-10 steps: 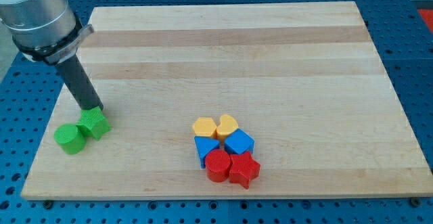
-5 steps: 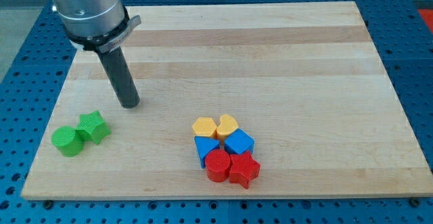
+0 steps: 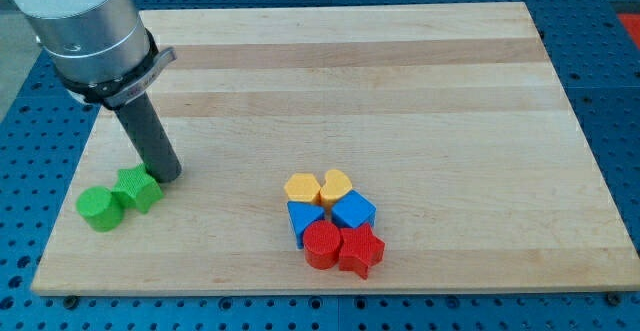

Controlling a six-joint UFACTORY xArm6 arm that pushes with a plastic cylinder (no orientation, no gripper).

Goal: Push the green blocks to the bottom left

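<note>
A green star block [image 3: 138, 188] and a green cylinder [image 3: 100, 208] lie touching each other near the wooden board's [image 3: 400, 81] bottom left. My tip [image 3: 167, 174] stands just to the upper right of the green star, very close to it or touching it; I cannot tell which. The cylinder is on the far side of the star from my tip.
A tight cluster sits at the view's bottom centre: an orange hexagon-like block [image 3: 301, 188], a yellow heart [image 3: 337, 184], two blue blocks [image 3: 304, 217] [image 3: 353, 211], a red cylinder [image 3: 322, 244] and a red star [image 3: 362, 251]. The board's left edge is close to the green blocks.
My tip went from the green star up and to the right, then came back down-left beside the star. The green blocks barely shifted.
</note>
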